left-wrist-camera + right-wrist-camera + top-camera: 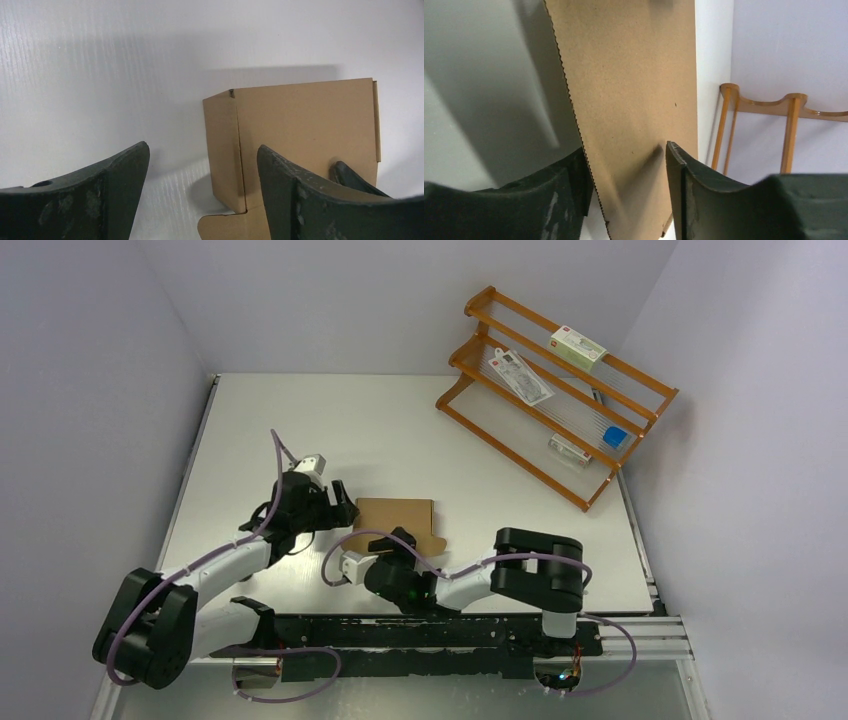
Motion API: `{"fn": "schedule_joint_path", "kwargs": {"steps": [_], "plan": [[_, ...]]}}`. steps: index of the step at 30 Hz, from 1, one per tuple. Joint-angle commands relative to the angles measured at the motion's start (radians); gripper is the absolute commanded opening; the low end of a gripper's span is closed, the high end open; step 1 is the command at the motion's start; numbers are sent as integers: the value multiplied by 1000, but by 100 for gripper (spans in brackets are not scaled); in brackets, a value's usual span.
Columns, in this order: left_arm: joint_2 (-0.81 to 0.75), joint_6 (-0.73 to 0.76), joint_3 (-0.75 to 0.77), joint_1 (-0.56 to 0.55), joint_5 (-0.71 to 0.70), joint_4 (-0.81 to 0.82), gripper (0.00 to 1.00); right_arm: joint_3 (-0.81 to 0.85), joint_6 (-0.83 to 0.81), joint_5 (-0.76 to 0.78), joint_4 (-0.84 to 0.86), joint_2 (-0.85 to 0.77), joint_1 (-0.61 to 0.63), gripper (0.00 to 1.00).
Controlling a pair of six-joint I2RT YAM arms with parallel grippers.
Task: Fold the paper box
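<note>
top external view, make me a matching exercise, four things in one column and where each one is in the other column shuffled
Things:
1. paper box
2. orange rack
3. left gripper
4. blue packet

Places:
a. on the rack, near its right end
b. far right corner of the table
c. middle of the table
d. at the box's left edge

Pairs: 1-c, 2-b, 3-d, 4-a

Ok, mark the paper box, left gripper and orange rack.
paper box (395, 515): top external view, its top panel.
left gripper (345, 504): top external view, midway between fingertips.
orange rack (513, 456): top external view, its lowest rail.
</note>
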Motion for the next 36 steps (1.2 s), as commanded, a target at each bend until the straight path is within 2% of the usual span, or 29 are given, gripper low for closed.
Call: {"fn": "schedule_joint_path", "kwargs": {"steps": [1,3,5,10,16,23,29,36], "plan": [[-32,15,33,8,21,24,83,37,23,-31,-27,9,-14,51],[-60,7,32,8,1,14,83,43,37,-44,-44,-3,-23,39],[-93,-2,28,8,-16,6,84,55,64,-72,-81,-23,-36,34],[-179,-16,33,8,-35,-34,84,110,155,-169,-212,-83,-94,32],[-298,-63,27,9,-112,-89,87,160,250,-305,-362,-147,-175,23],[-370,-83,29,8,-161,-143,87,185,321,-432,-432,-188,-234,19],[-434,-82,63,8,-169,-207,87,226,408,-601,-497,-244,-322,15],[-436,-130,5,9,-150,-172,87,223,467,-681,-529,-258,-352,13]]}}
